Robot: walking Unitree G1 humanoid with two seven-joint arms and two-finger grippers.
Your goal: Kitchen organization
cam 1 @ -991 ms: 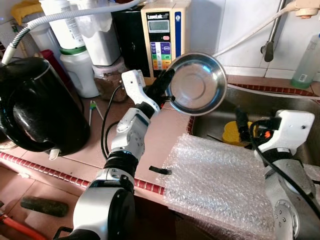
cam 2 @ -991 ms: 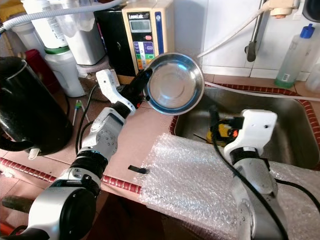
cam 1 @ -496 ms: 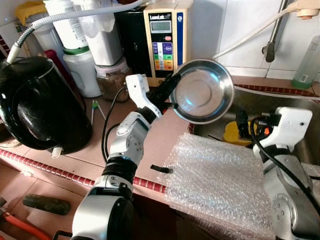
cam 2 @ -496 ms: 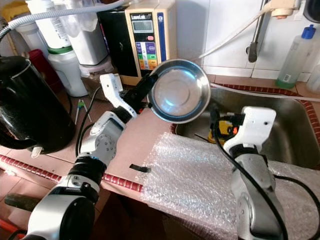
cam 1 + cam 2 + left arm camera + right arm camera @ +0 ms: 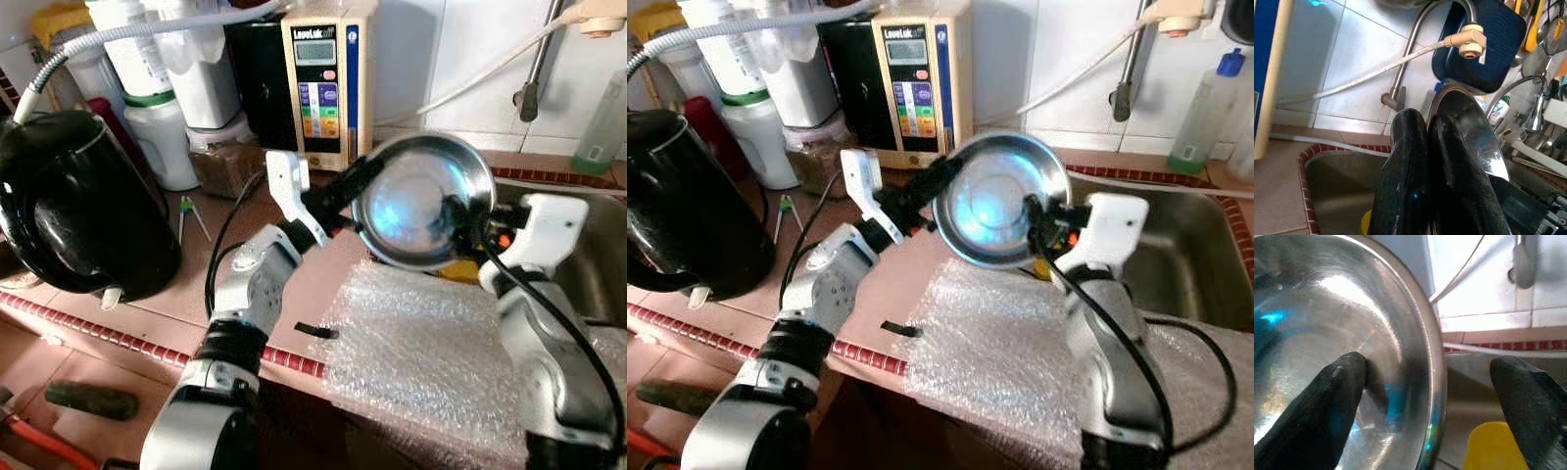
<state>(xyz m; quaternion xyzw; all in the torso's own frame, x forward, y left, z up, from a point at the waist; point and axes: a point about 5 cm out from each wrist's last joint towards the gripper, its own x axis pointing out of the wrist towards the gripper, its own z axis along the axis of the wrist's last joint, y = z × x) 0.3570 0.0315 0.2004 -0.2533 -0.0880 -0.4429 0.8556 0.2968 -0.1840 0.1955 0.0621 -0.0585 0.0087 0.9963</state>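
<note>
Bowl point(image 5: 423, 201) pinched by left gripper point(image 5: 355, 188) w/ right gripper point(image 5: 1425, 396) wide astride rim (handover?): early release drops it into sink point(image 5: 1190, 259).

Bowl point(image 5: 423, 200) held up over left end of sink point(image 5: 1176, 264). Left gripper point(image 5: 355, 181) on its left rim, right gripper point(image 5: 1034, 217) straddling its right rim. Bubble wrap point(image 5: 421, 362) near, below bowl. Kettle point(image 5: 78, 211) far left; water machine point(image 5: 323, 78) behind bowl.

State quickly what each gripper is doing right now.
Left gripper: shut on the steel bowl's rim.
Right gripper: open, fingers straddling the bowl's rim.
</note>
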